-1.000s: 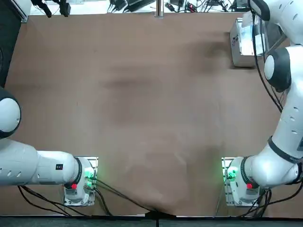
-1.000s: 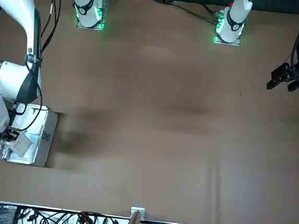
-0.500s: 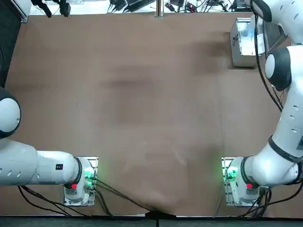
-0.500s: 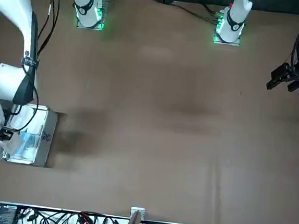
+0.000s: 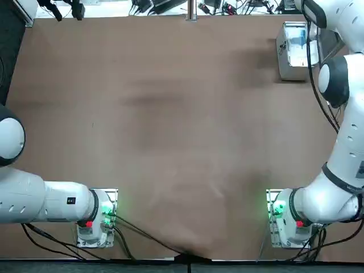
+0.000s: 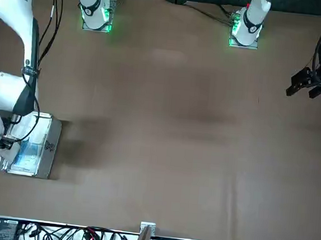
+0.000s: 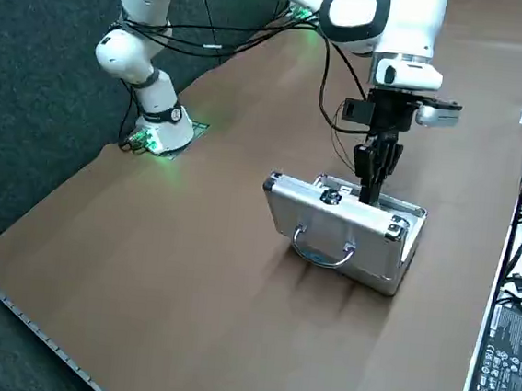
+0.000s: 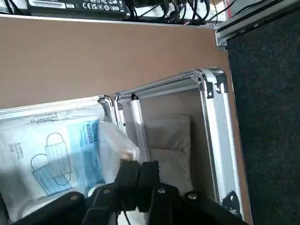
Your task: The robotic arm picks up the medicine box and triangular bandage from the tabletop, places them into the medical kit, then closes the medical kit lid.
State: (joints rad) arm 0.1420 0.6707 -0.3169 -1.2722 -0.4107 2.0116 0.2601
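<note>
medical kit [image 7: 345,236]: parked at the table's [image 5: 170,114] far right corner, robot's side-wise
right gripper [image 7: 371,178]: hung right over the open kit
mask packet [image 8: 51,154]: laid inside the kit
medical kit lid [image 8: 187,136]: swung open beside the tray

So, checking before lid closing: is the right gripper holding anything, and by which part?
A clear plastic bag, by its edge: the right gripper is shut on it over the open medical kit.
</note>
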